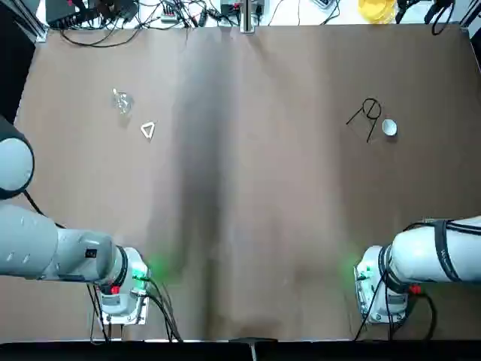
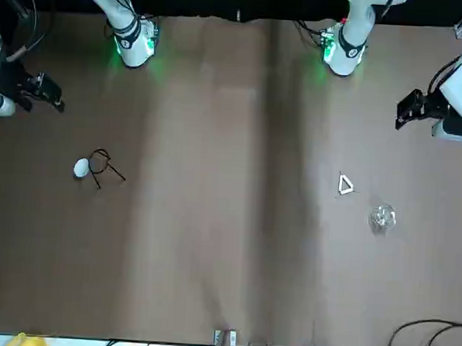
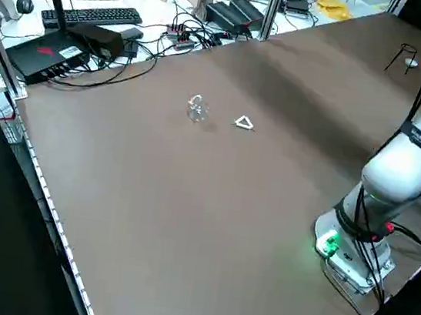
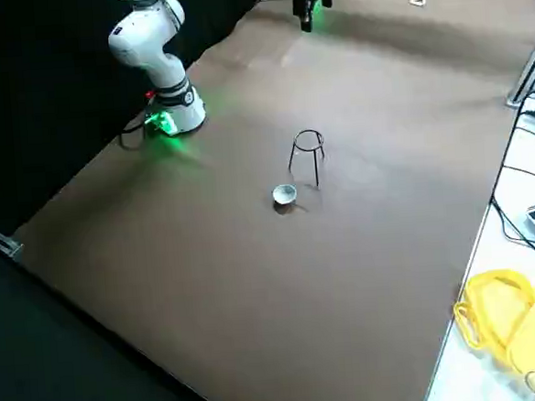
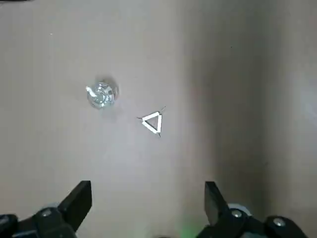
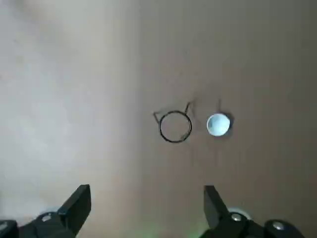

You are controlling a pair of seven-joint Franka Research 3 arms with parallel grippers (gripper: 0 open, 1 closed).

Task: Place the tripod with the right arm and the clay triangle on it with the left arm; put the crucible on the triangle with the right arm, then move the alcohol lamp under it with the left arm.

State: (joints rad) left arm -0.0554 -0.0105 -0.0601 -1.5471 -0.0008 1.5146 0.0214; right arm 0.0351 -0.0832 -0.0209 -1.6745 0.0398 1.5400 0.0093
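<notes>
Both arms are held high and drawn back toward their bases at the near edge of the table (image 1: 240, 226). The left gripper (image 5: 148, 208) is seen from its wrist camera with its fingers spread wide and nothing between them, well above the tabletop. The right gripper (image 6: 146, 210) is posed likewise, fingers parted and empty.

On the robot's left side of the table, the clay triangle (image 1: 148, 130) lies flat, and the alcohol lamp (image 1: 122, 101) stands near it, a little farther from the bases and apart from it. On the right side, the tripod (image 4: 308, 155) stands upright on its legs, with the crucible (image 4: 285, 195) set on the table just beside it, not touching.

The surface is a plain brown sheet. Beyond its far edge, cables (image 1: 128, 15) and a yellow object (image 1: 377, 9) are seen on a white bench; a keyboard (image 3: 89, 15) is visible in the left side view.
</notes>
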